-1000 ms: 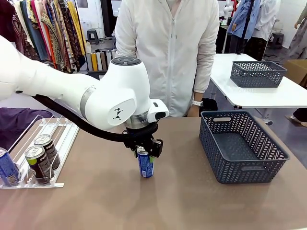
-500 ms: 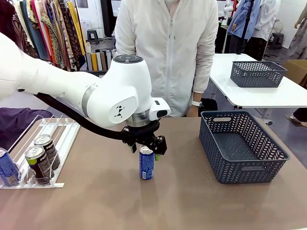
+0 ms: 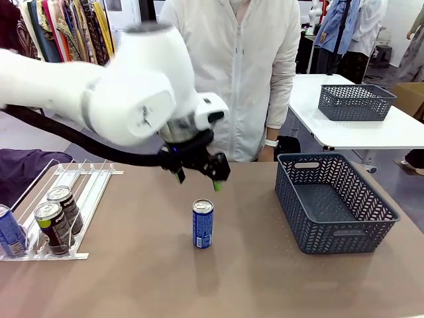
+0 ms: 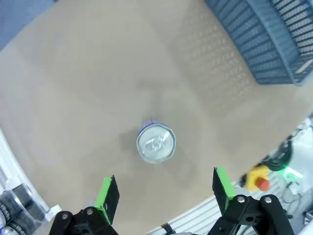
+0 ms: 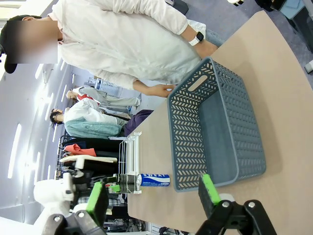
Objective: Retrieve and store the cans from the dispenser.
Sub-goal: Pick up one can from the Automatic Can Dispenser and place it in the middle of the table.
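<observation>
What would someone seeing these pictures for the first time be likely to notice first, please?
A lone blue can stands upright in the middle of the brown table, with the left arm's jaws hanging open above it, clear of it. To its right sits an empty dark lattice basket. At the table's left edge, the dispenser holds three more cans.

In the front view the left arm (image 3: 126, 99) is showing blurred; the left edge is cutting off the dispenser (image 3: 93, 189) and one blue can (image 3: 9, 232) in it. In the left wrist view the standing can (image 4: 156, 143) is appearing soft, and the frame corner is cropping the basket (image 4: 274, 34).
</observation>
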Controlling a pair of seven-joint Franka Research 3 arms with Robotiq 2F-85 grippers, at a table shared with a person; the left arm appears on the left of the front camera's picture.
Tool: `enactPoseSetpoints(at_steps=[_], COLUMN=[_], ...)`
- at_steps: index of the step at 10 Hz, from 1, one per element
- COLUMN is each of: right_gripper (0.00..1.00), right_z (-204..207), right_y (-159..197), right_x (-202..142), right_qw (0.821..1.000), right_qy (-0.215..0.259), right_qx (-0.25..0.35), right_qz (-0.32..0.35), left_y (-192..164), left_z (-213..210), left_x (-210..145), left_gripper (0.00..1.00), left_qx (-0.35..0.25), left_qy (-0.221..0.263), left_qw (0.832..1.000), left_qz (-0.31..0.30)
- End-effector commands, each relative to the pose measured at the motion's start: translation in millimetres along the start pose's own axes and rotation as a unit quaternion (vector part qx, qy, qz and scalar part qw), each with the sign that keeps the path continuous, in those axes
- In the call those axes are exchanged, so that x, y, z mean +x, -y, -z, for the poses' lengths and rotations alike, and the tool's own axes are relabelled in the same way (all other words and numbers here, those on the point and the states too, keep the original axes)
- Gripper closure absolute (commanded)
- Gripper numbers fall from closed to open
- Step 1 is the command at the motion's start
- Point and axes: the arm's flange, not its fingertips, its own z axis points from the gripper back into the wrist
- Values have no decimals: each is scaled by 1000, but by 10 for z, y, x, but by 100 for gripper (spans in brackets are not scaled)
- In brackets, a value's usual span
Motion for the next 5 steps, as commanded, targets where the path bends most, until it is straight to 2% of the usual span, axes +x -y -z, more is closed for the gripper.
enactPoseSetpoints(at_steps=[1, 2, 3, 5], right_gripper=[0, 0, 0, 0], right_z=[7, 7, 7, 7], right_y=[-10, -10, -10, -10], right_x=[26, 26, 26, 26], right_qw=[1000, 1000, 1000, 1000], right_qy=[9, 9, 9, 9], right_qx=[13, 13, 13, 13], right_qz=[-8, -8, -8, -8], left_y=[-482, -854, -1360, -2275], left_z=[-484, -766, -1052, -1405], left_x=[-248, -349, -563, -1055], left_gripper=[0, 0, 0, 0], left_qx=[-50, -105, -181, -246], left_qy=[18, 23, 30, 86], left_qw=[998, 993, 980, 950], left_qz=[-25, -52, -80, -171])
